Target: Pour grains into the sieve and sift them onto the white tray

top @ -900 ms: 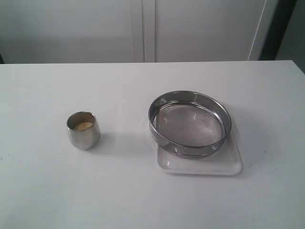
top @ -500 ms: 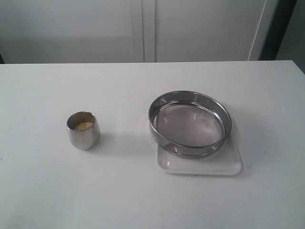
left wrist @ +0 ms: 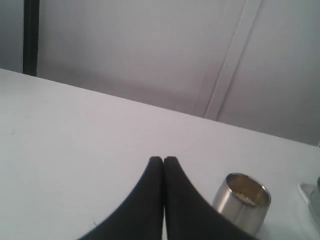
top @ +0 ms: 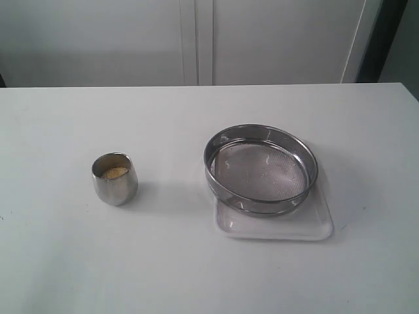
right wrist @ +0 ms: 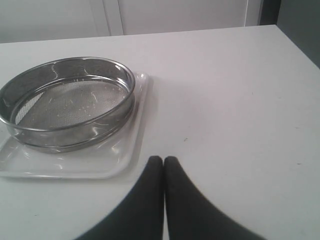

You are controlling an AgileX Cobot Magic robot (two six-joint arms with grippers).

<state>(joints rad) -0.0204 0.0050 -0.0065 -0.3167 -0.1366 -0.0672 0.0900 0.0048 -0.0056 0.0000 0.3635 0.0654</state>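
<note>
Pour step not begun. Left gripper (left wrist: 163, 160) was clenched and empty, with the cup (left wrist: 241, 200) of grains (left wrist: 244, 197) just ahead. Right gripper (right wrist: 163, 160) was clenched and empty, with the sieve (right wrist: 65, 139) on the tray (right wrist: 75, 169) ahead. Next the left must open and grasp the cup.

Exterior view: high, looking down across the table (top: 65, 261) to pale back panels (top: 275, 39); cup (top: 114, 178) centre-left, sieve (top: 260, 169) on white tray (top: 314, 230) centre-right.
Left wrist view: low, close behind the left claw (left wrist: 163, 160), facing the cup.
Right wrist view: low, behind the right claw (right wrist: 163, 160), facing the sieve.
Shared: exterior and left wrist, the cup; exterior and right wrist, sieve and white tray.
</note>
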